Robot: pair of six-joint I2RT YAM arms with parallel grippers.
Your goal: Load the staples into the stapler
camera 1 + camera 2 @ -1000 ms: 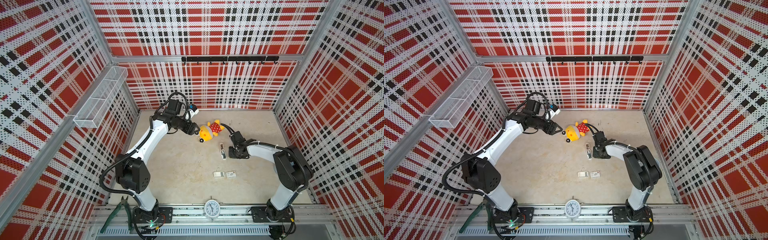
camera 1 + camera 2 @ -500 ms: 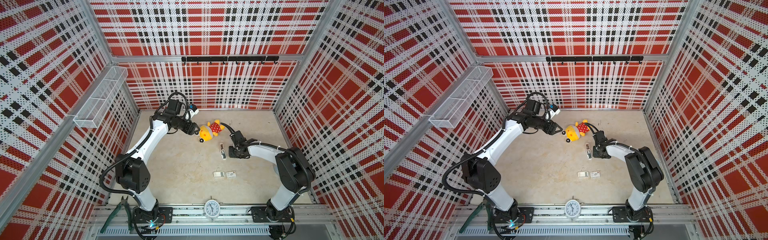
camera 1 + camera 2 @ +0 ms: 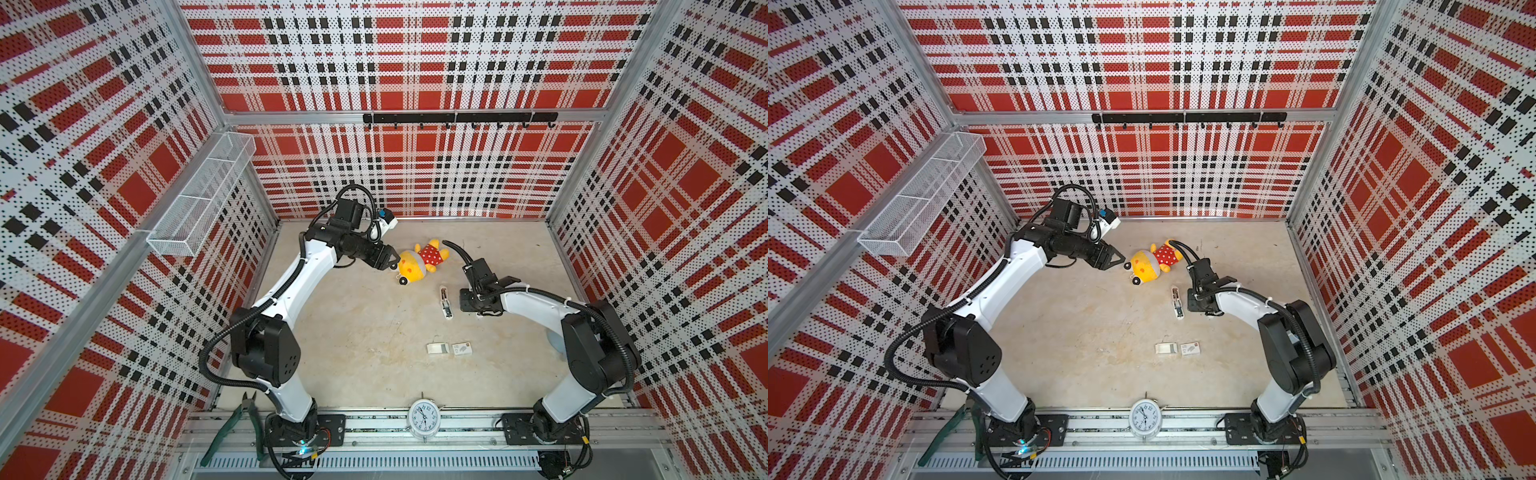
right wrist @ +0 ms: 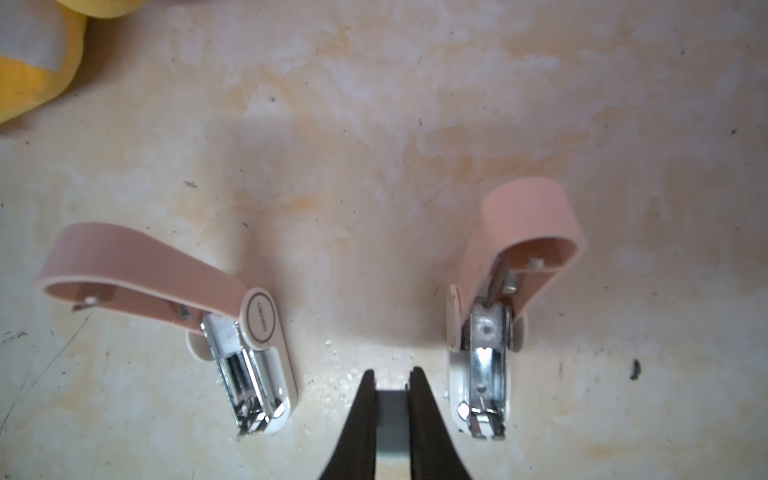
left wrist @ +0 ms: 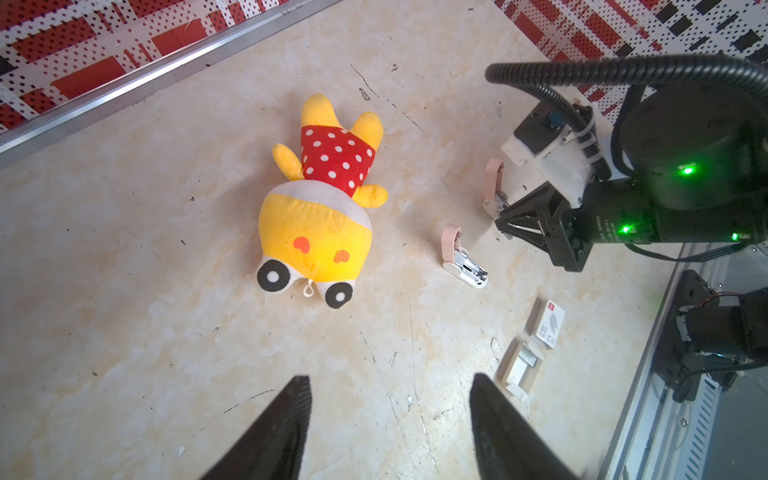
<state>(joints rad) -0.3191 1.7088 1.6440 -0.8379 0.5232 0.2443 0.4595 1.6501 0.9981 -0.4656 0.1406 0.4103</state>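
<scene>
Pink-lidded stapler [image 4: 187,274], round logo unreadable; beside it right gripper [image 4: 392,374] clamps grey staples [image 4: 390,419]; left gripper [image 5: 390,380] gapes empty.

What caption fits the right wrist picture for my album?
The right gripper holds the staples between two open pink staplers.

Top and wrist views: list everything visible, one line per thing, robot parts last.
staplers: two, pink and white, lids open, right of centre
staples: one strip, grey, held by the right fingers
plush toy: one, yellow with red dotted dress, behind the staplers
box: one, white with grey print, nearer the front
tray: one, white, beside the box
alarm clock: one, white, front rail
pliers: one, green-handled, front left
wire basket: one, white, left wall
hook rail: one, black, back wall
left fingers: two, black, open, empty, near the plush toy
right fingers: two, black, shut on the staples
</scene>
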